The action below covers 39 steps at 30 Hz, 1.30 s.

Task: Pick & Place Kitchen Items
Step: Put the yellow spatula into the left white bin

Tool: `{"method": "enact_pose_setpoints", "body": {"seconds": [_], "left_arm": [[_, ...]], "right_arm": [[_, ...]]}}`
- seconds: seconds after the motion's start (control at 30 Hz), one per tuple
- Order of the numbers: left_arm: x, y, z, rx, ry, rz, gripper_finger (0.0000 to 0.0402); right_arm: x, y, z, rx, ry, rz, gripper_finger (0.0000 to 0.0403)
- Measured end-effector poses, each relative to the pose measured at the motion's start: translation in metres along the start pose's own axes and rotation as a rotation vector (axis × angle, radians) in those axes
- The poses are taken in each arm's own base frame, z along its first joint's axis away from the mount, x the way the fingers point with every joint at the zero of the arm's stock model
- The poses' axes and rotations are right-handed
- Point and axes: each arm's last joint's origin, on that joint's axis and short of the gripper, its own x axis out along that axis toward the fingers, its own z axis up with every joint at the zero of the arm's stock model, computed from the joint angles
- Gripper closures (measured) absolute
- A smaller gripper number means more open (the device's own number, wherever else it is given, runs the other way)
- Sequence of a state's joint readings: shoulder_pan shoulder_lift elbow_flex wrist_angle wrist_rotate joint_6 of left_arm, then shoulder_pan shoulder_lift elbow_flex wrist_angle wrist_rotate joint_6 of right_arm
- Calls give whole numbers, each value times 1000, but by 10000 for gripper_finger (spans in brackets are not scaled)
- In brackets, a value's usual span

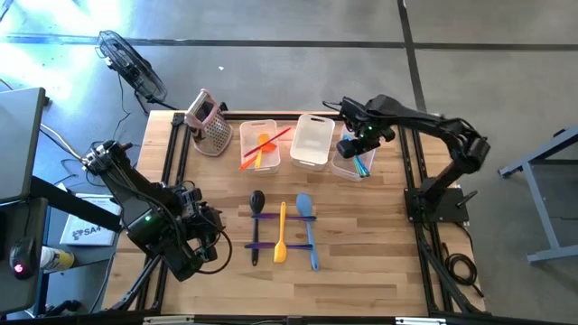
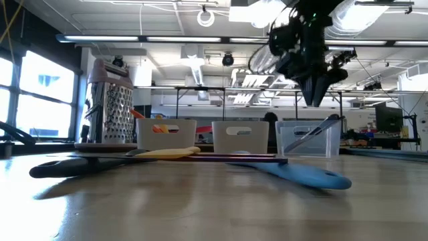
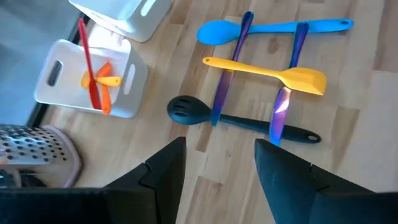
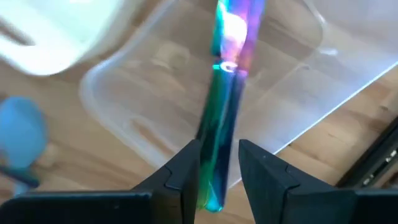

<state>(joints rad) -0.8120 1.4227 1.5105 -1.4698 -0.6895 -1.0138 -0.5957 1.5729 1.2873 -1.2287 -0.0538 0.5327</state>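
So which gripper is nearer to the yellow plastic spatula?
Left. The left gripper is high above the table, to the left of the yellow plastic spatula; the right gripper hangs over the far clear bin.

From above, your right gripper (image 1: 359,150) covers most of the right bin (image 1: 342,167), so you can't count the utensils inside. In its wrist view the iridescent utensil (image 4: 225,93) is blurred and its lower end runs behind the fingers (image 4: 180,177); you can't tell whether they touch it.
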Motion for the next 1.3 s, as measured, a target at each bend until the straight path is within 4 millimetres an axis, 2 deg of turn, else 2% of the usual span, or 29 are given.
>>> {"method": "enact_pose_setpoints", "body": {"seconds": [0.1, 0.27, 0.5, 0.6, 0.83, 1.07, 1.2, 1.3], "left_arm": [[0, -2, 1, -31, 5, -24, 218], [0, -7, 3, -79, 0, -82, 218], [-1, -13, 4, -72, 42, -166, 218], [0, -16, 6, -158, 90, -222, 218], [21, -8, 32, -487, 153, -269, 218], [58, -12, 62, -667, 208, -340, 218], [85, -11, 69, -787, 328, -311, 218], [107, -6, 75, -895, 381, -263, 218]], "right_arm": [[-22, 6, -18, -33, -88, 30, 298], [-59, 20, -59, -147, -232, 176, 298], [-91, 46, -116, -334, -363, 384, 298], [-93, 56, -137, -368, -389, 397, 298], [-84, 76, -175, -455, -438, 347, 298], [-81, 84, -196, -576, -529, 305, 298], [-83, 85, -203, -693, -609, 267, 298], [-83, 84, -205, -796, -601, 236, 298]]}}
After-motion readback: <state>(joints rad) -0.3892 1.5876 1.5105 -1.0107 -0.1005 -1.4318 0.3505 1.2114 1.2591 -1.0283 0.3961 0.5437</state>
